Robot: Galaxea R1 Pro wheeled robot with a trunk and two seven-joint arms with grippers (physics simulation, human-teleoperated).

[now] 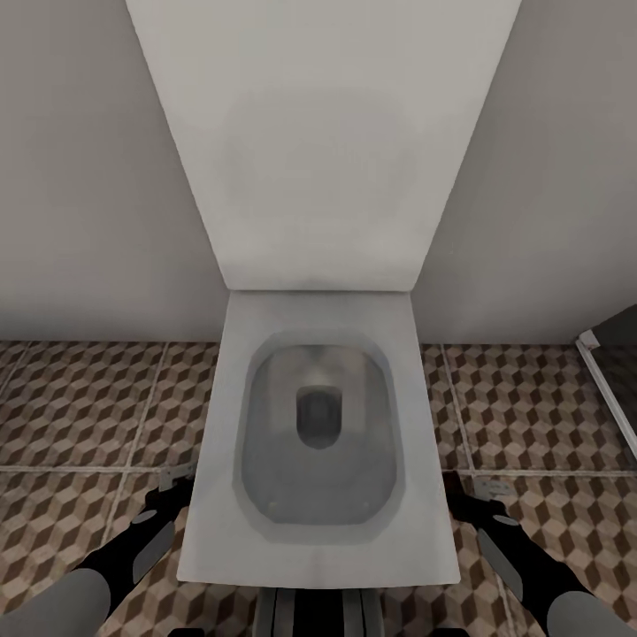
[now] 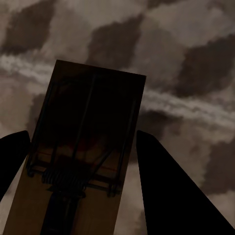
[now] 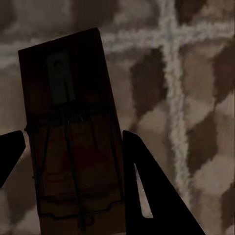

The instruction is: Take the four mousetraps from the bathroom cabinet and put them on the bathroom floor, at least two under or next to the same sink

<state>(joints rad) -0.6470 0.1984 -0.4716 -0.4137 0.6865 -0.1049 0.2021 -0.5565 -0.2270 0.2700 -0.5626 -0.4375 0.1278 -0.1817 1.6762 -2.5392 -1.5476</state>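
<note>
A tan mousetrap (image 2: 83, 147) with dark wire parts sits between the dark fingers of my left gripper (image 2: 81, 137), which is shut on it above the cube-patterned bathroom floor (image 2: 196, 63). My right gripper (image 3: 73, 134) is shut on a second mousetrap (image 3: 73, 147) that shows a red spot, also just over the tiles (image 3: 196, 122). In the head view the left gripper (image 1: 172, 491) hangs low at the toilet's left side and the right gripper (image 1: 473, 497) at its right side, both close to the floor (image 1: 80, 416). The cabinet and the bathroom sink are out of view.
A white toilet (image 1: 318, 548) with its lid (image 1: 318, 150) raised against the pale wall stands directly ahead between my arms. A white-framed dark opening (image 1: 610, 372) is at the far right. Open tiles lie on both sides of the toilet.
</note>
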